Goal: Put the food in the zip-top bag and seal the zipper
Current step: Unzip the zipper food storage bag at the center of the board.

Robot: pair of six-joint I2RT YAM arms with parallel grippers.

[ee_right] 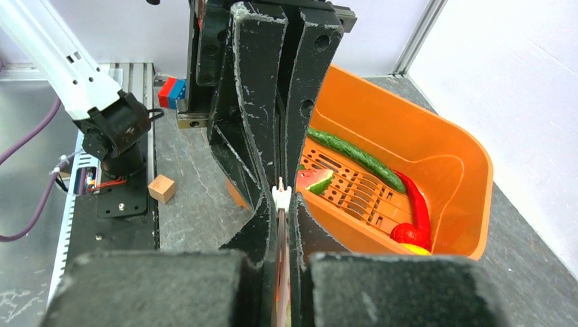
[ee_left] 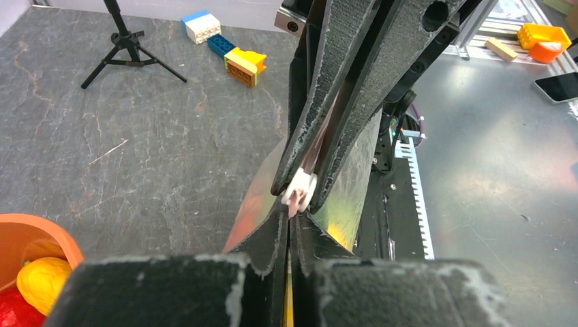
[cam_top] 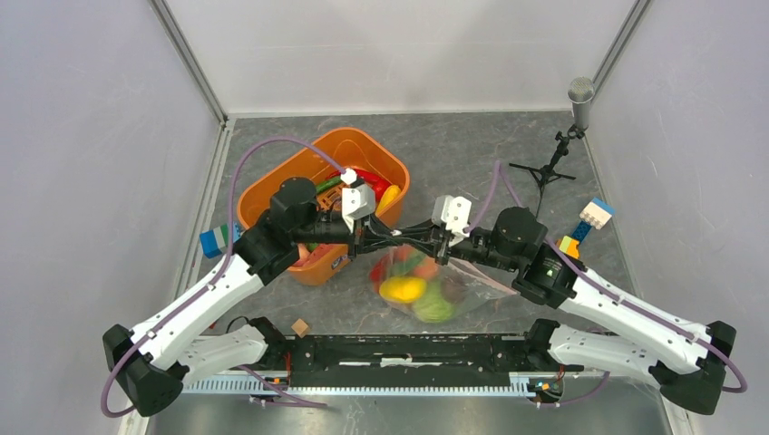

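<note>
The zip-top bag point(cam_top: 467, 283) hangs between my two grippers, with a yellow piece point(cam_top: 403, 289), a green melon point(cam_top: 434, 309) and red pieces of food inside. My left gripper point(cam_top: 400, 238) is shut on the pink zipper strip point(ee_left: 294, 208). My right gripper point(cam_top: 428, 239) faces it tip to tip and is shut on the zipper at its white slider point(ee_right: 281, 196). In the left wrist view my left gripper point(ee_left: 292, 221) meets the right fingers point(ee_left: 344, 129) above the shiny bag wall point(ee_left: 351, 187). More food lies in the orange tub point(ee_right: 436, 153): green cucumber point(ee_right: 354, 155), red chilli point(ee_right: 417, 201), melon slice point(ee_right: 315, 181).
The orange tub point(cam_top: 272, 186) stands left of the bag. A microphone on a tripod point(cam_top: 580, 95) stands at the back right. Building blocks point(cam_top: 594, 215) lie at the right, and another block point(cam_top: 216, 240) at the left. A wooden cube point(cam_top: 300, 327) lies near the front rail.
</note>
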